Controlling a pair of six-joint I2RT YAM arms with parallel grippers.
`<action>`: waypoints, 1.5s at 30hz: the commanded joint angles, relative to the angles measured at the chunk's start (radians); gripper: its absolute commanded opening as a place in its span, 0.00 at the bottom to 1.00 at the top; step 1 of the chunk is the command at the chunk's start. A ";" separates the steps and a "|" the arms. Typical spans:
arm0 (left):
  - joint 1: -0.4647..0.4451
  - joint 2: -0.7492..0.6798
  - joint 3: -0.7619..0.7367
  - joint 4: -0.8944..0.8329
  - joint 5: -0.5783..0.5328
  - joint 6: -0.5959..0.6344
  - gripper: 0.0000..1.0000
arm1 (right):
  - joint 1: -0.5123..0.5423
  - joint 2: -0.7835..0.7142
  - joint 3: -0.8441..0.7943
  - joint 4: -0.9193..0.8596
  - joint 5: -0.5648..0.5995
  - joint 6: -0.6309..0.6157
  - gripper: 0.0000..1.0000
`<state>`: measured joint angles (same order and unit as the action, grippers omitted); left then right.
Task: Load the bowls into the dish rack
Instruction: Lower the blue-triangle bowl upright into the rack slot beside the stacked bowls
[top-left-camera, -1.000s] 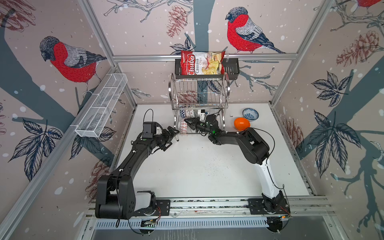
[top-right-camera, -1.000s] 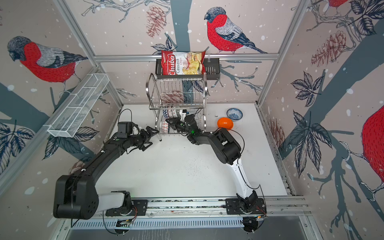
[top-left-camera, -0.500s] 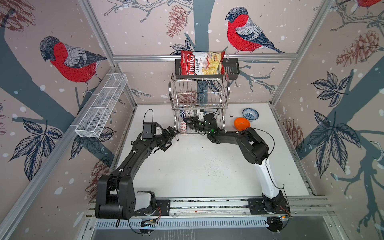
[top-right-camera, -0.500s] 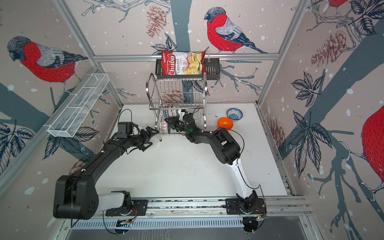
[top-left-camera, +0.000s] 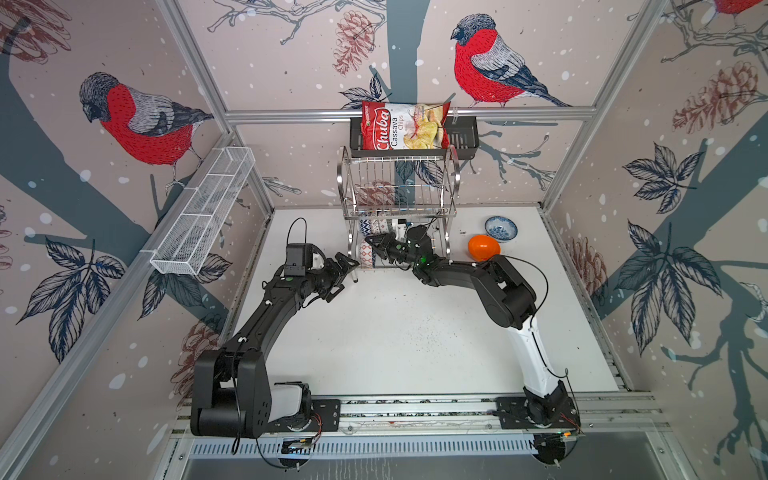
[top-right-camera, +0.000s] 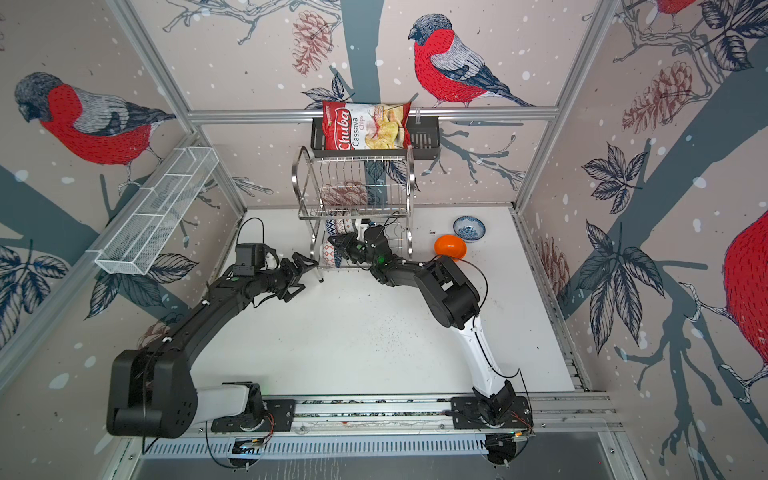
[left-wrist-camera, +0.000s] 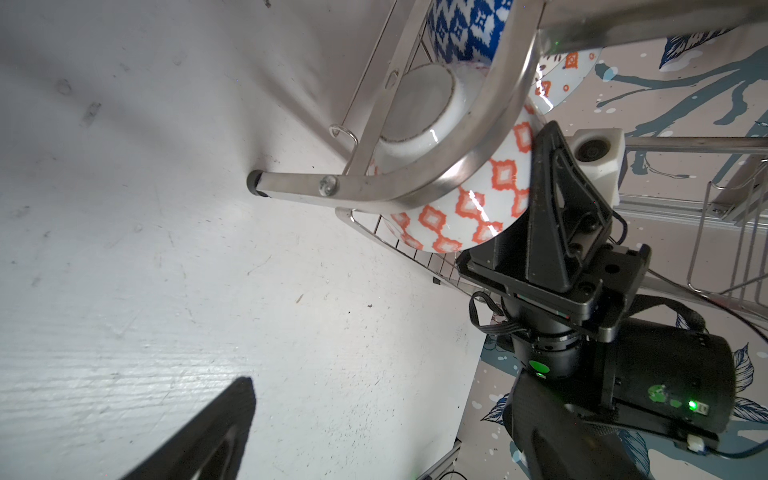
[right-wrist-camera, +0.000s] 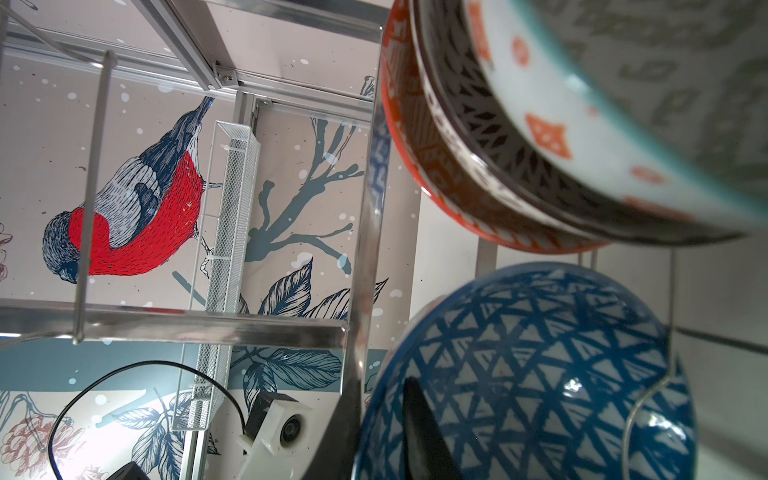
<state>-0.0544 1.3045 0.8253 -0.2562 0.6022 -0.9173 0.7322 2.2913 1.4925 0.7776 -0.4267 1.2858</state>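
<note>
The dish rack stands at the back of the table. In its lower tier a bowl stands on edge, white with orange diamonds outside and blue triangles inside. My right gripper straddles its rim, one finger inside and one against the outer wall. Whether the jaws still clamp the rim I cannot tell. Other patterned bowls stand on edge behind it. My left gripper is open and empty, just left of the rack's foot.
A plain orange bowl and a white-blue floral bowl sit on the table right of the rack. A black basket with a chips bag hangs above the rack. A white mesh basket is on the left wall.
My right gripper has edged slightly left inside the lower tier with the bowl's rim between its jaws. The left arm has not moved.
</note>
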 joint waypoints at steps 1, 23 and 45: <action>0.004 -0.001 0.002 0.010 0.004 0.003 0.97 | 0.001 0.004 -0.006 -0.104 0.008 -0.013 0.23; 0.004 -0.002 -0.003 0.007 0.001 0.003 0.97 | -0.007 -0.024 -0.025 0.022 -0.037 0.022 0.40; 0.004 0.004 0.000 0.009 0.005 0.005 0.97 | -0.020 -0.054 -0.039 0.056 -0.029 0.049 0.46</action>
<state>-0.0544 1.3060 0.8227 -0.2562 0.6022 -0.9176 0.7132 2.2555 1.4616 0.7883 -0.4519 1.3346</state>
